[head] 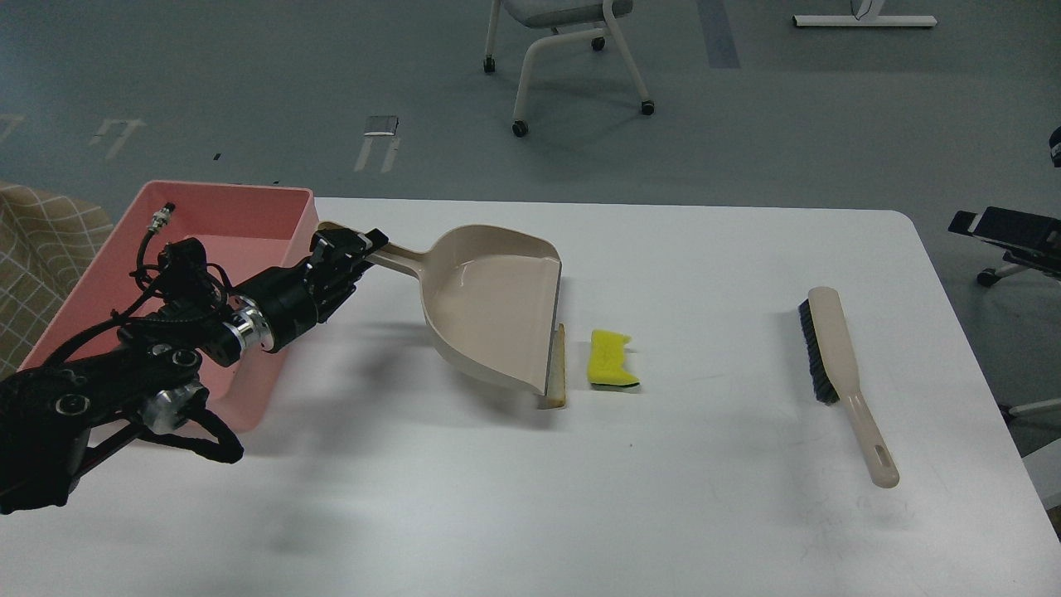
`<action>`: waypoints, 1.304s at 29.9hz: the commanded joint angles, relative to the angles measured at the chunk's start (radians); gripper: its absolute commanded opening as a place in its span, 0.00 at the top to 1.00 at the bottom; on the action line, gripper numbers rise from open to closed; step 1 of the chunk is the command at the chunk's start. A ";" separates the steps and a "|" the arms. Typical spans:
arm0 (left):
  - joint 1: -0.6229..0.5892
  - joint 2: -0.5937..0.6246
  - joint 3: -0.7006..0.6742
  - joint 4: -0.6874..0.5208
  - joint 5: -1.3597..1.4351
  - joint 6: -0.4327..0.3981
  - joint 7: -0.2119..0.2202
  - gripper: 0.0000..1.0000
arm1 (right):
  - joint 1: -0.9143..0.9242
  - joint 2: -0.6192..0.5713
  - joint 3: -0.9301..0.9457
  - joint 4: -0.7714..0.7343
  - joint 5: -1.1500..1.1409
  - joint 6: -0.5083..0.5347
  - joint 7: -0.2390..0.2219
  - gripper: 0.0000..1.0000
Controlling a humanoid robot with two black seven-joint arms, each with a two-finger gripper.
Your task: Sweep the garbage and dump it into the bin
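Note:
My left gripper (352,249) is shut on the handle of the beige dustpan (489,307), which is lifted and tilted above the table, its mouth facing right. The bread slice (561,369) lies edge-on right at the pan's lip, only its tan crust showing. The yellow sponge chunk (612,359) lies on the table just right of it. The pink bin (224,249) stands at the table's left edge, behind my left arm. My right gripper is in view beyond the table's right edge.
A beige hand brush (841,365) with dark bristles lies on the right side of the white table (663,497). A wheeled chair (572,50) stands on the floor beyond the table. My right gripper is off the right edge.

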 commanded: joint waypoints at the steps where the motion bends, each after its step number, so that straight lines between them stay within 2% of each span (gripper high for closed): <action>1: 0.002 0.001 -0.001 -0.007 -0.001 0.002 0.000 1.00 | 0.000 0.009 0.001 0.002 0.000 0.000 0.000 0.09; 11: 0.015 0.067 -0.001 -0.056 0.000 0.015 0.000 1.00 | -0.075 0.004 -0.004 0.057 -0.004 0.000 0.000 0.05; 16: 0.040 0.073 0.000 -0.056 0.002 0.022 -0.001 1.00 | -0.129 0.007 -0.004 0.071 -0.010 0.000 -0.015 0.05; 20: 0.066 0.071 -0.001 -0.056 0.002 0.028 -0.003 1.00 | -0.137 0.003 -0.008 0.072 -0.009 0.000 -0.021 0.09; 39: 0.124 0.061 -0.007 -0.045 0.006 0.067 -0.026 0.99 | -0.141 0.010 -0.030 0.082 -0.009 0.000 -0.032 0.12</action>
